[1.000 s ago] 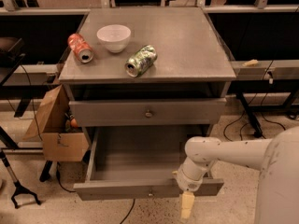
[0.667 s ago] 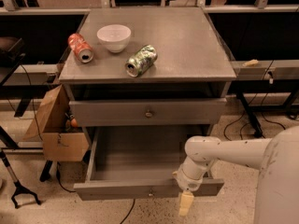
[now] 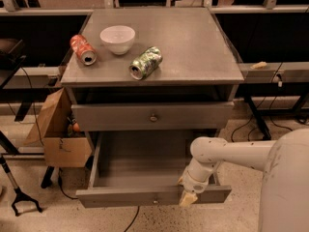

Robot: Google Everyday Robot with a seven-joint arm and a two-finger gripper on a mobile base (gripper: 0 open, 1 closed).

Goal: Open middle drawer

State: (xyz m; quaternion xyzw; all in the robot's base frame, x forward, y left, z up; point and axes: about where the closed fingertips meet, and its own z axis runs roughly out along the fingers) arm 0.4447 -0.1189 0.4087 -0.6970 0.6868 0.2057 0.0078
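Observation:
The grey metal cabinet (image 3: 154, 76) has its upper drawer (image 3: 120, 116) nearly closed, with a small round knob (image 3: 153, 117) at its centre. The middle drawer (image 3: 130, 196) below it is pulled far out, and its empty inside (image 3: 140, 158) shows. My gripper (image 3: 188, 197) hangs from the white arm (image 3: 227, 153) at the right end of the open drawer's front, over its top edge. The lowest drawer is hidden under the open one.
On the cabinet top lie a red can (image 3: 83, 49), a white bowl (image 3: 118, 38) and a green can (image 3: 146, 63). An open cardboard box (image 3: 60, 134) stands to the left. Cables (image 3: 241, 129) and a dark stand (image 3: 19, 197) are on the floor.
My gripper has partly closed at the open drawer's front, at about the same height. The drawer and the things on top have not moved.

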